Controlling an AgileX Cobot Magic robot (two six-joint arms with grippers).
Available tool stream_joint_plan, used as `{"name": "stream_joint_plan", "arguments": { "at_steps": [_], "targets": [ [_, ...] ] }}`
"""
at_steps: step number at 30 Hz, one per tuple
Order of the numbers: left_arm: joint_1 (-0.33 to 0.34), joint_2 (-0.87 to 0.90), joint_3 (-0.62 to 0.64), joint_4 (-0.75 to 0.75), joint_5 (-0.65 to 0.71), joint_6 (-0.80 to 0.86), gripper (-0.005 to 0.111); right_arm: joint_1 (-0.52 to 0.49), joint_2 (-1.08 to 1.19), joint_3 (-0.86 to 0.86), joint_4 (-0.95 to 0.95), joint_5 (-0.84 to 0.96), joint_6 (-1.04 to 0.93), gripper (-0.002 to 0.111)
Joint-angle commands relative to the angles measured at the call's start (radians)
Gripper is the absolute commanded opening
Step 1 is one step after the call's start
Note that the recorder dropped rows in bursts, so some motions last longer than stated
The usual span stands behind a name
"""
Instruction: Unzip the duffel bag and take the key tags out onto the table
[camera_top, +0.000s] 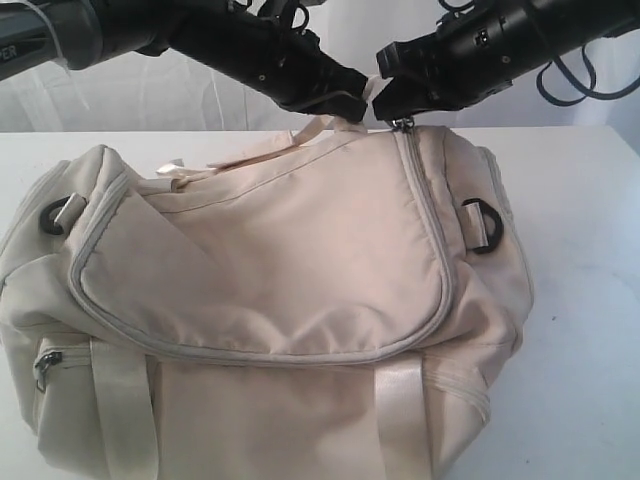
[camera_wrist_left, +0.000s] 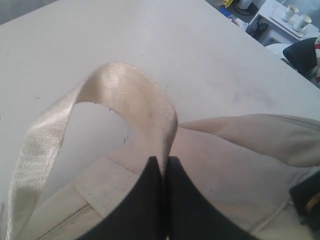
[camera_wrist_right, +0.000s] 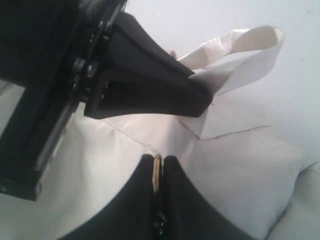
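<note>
The cream duffel bag (camera_top: 270, 300) fills the near part of the white table (camera_top: 590, 300), its grey zipper (camera_top: 425, 215) running closed around the top flap. At the bag's far top edge my left gripper (camera_top: 350, 100) is shut on a shiny cream webbing handle (camera_wrist_left: 125, 95), which loops up from between the black fingers (camera_wrist_left: 150, 200). Right beside it my right gripper (camera_top: 392, 115) is shut on the metal zipper pull (camera_wrist_right: 156, 172), seen edge-on between its fingertips at the zipper's far end. The key tags are hidden.
Black D-rings sit on the bag's ends (camera_top: 483, 225) (camera_top: 58, 213). A side pocket zipper pull (camera_top: 45, 365) hangs at the bag's near left. The two grippers are almost touching. Off the table's far corner stand cups (camera_wrist_left: 295, 17) and a dark chair (camera_wrist_left: 305, 52).
</note>
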Motion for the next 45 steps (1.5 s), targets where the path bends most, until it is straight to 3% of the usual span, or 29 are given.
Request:
{"name": "stream_joint_plan", "arguments": {
  "at_steps": [1, 9, 20, 37, 45],
  "targets": [
    [-0.001, -0.028, -0.003, -0.03, -0.046, -0.016, 0.0, -0.005, -0.044, 0.0, -0.075, 0.058, 0.031, 0.0],
    [0.001, -0.009, -0.003, 0.064, -0.079, -0.111, 0.0, -0.005, -0.098, 0.009, -0.125, 0.125, 0.089, 0.0],
    [0.026, 0.024, -0.005, 0.066, -0.094, -0.152, 0.0, -0.005, -0.245, 0.21, -0.133, 0.095, 0.095, 0.0],
    [0.03, 0.024, -0.005, 0.071, -0.11, -0.156, 0.0, -0.005, -0.556, 0.7, -0.024, -0.015, 0.078, 0.0],
    [0.03, 0.024, -0.005, 0.074, -0.11, -0.156, 0.0, -0.005, -0.632, 0.881, 0.149, -0.02, -0.027, 0.0]
  ]
}}
